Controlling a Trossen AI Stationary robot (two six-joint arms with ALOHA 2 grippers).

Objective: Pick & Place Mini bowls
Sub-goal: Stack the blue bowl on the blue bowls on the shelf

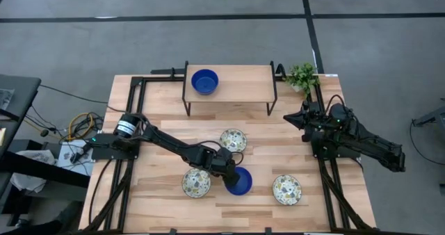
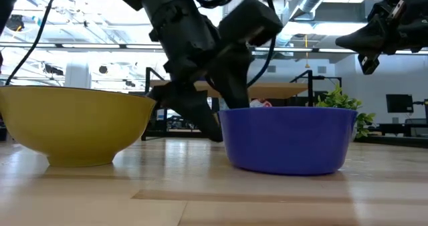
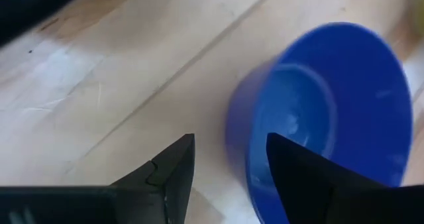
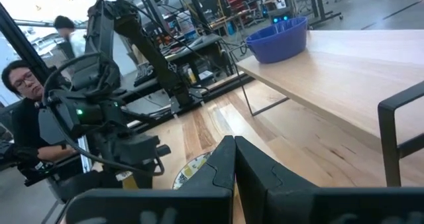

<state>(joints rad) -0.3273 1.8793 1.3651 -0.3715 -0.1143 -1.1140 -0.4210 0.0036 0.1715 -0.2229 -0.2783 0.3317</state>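
Wooden table (image 1: 160, 193) with a raised shelf (image 1: 240, 82) at its far edge, one blue bowl (image 1: 204, 81) on top. Near the table's front, left gripper (image 1: 233, 178) low, jaws apart straddling the rim of a second blue bowl (image 1: 240, 182). Three floral bowls around it: behind (image 1: 233, 140), left (image 1: 196, 183), right (image 1: 286, 190). Right gripper (image 1: 290, 118) off by the plant (image 1: 303, 76), jaws together, empty.

One bowl (image 1: 204, 81) on the raised shelf (image 1: 240, 84), four bowls on the table (image 1: 160, 117) in front, plant (image 1: 302, 76) beside the shelf.
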